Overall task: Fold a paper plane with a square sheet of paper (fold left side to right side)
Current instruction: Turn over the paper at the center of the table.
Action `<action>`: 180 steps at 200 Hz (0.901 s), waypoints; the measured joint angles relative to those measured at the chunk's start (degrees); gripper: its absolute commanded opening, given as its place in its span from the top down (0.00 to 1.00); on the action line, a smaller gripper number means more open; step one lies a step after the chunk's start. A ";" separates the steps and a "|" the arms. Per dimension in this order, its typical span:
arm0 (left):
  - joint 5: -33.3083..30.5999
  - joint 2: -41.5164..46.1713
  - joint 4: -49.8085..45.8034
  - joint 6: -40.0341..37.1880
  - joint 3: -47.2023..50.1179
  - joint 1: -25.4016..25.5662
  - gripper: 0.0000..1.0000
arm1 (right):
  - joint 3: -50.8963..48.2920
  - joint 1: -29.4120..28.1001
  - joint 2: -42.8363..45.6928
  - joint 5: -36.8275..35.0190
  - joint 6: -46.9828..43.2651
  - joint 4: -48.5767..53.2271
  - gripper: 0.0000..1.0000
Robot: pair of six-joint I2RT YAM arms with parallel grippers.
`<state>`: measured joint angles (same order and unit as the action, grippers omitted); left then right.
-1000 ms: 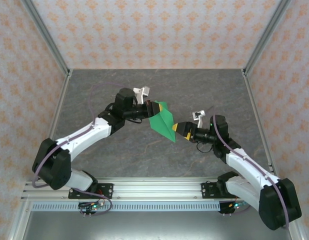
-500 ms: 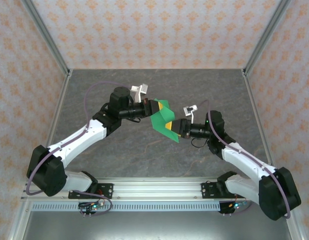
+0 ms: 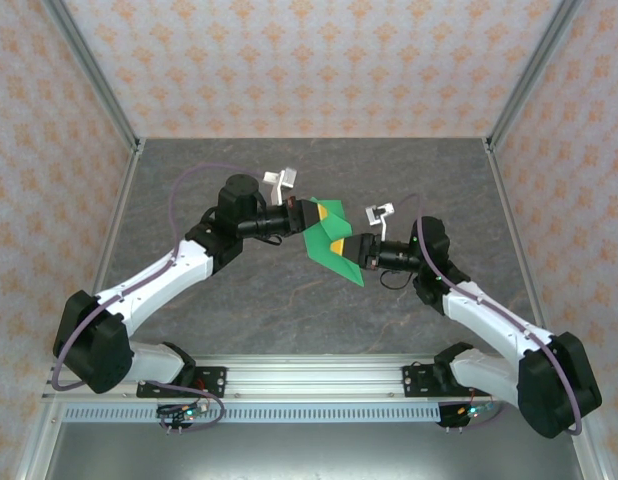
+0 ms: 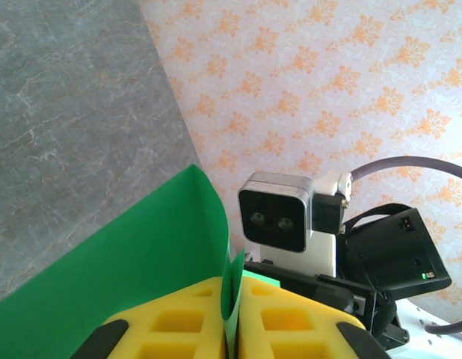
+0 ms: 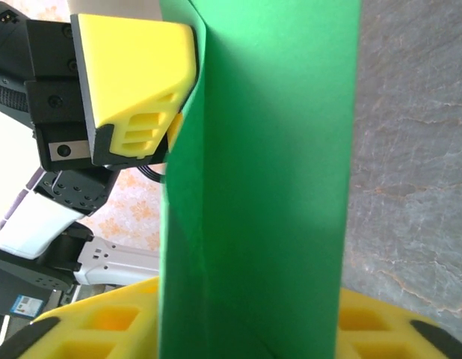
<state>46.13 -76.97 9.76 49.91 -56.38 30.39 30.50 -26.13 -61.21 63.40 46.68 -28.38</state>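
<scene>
Holding the green paper point(image 3: 324, 232) up, your left gripper point(image 4: 232, 303) pinches it so the right gripper point(image 3: 341, 250) can reach it; whether those jaws grip, you cannot tell.

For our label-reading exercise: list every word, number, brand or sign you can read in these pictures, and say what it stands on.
None can be read.
The green paper is plain and unmarked.
A small blue-and-white sticker at the lower left of the right wrist view is too blurred to read.

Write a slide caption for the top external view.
Left gripper pinches the folded green paper; right gripper straddles its opposite edge.
</scene>
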 measured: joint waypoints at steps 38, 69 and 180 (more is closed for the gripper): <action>-0.74 0.59 -2.29 -2.32 0.74 0.00 0.45 | 0.59 0.00 0.68 -1.31 -3.30 5.27 0.79; -6.69 5.29 -11.89 -8.07 0.74 0.00 0.35 | 3.30 -0.13 1.16 -3.85 -9.57 15.96 0.88; -33.22 27.36 -34.69 -21.99 4.35 0.00 0.34 | 30.18 -21.79 -14.25 -56.85 -32.44 66.34 1.00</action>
<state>12.91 -49.60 -24.93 27.92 -52.03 30.39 60.69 -47.92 -75.46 6.55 14.24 37.95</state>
